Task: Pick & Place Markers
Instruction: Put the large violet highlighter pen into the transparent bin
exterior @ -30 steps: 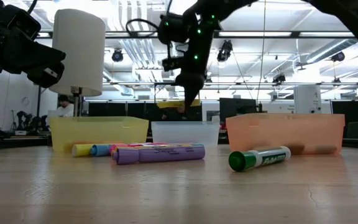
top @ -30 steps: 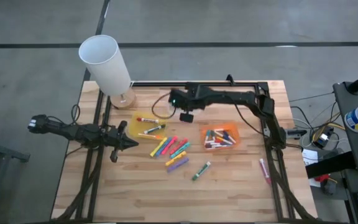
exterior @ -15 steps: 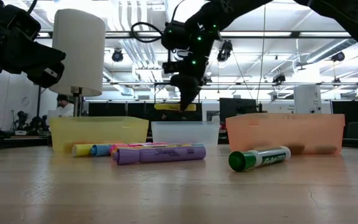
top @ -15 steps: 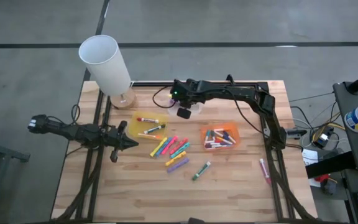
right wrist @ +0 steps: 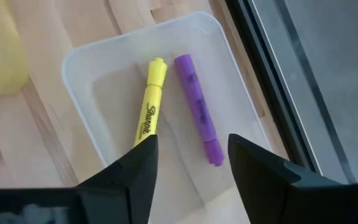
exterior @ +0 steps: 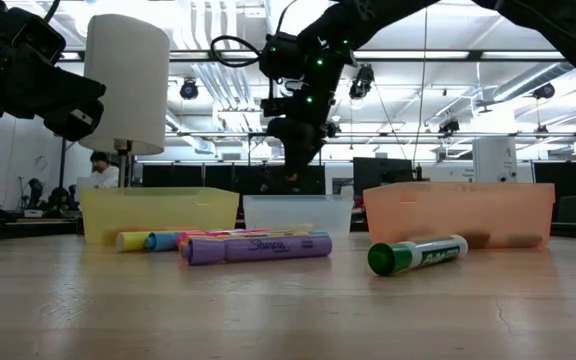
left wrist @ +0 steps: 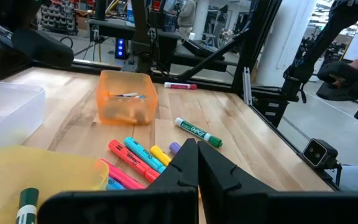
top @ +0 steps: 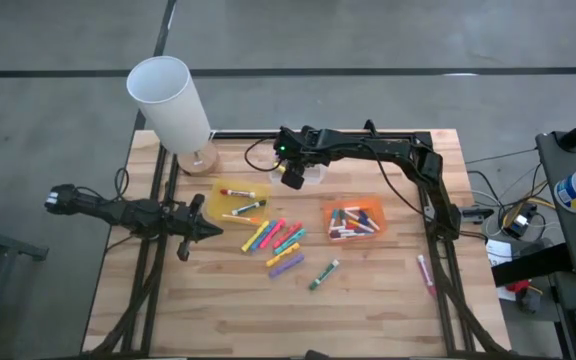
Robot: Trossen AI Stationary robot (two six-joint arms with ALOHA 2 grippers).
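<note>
Markers (top: 278, 243) lie loose mid-surface with bare wood around them. My right hand (top: 292, 178) hangs open and empty over the clear tray (right wrist: 98, 62); only its wrist view shows the yellow marker (right wrist: 149, 106) and purple marker (right wrist: 197, 117) inside. Left hand (top: 206, 231) waits shut at the left edge.

Clear tray (right wrist: 104, 81) corner hidden behind right gripper (right wrist: 188, 165) fingers in right wrist view. Yellow tray (left wrist: 42, 171) cut off at left wrist picture's edge. Orange tray (top: 353, 222) markers too small to count from above.
</note>
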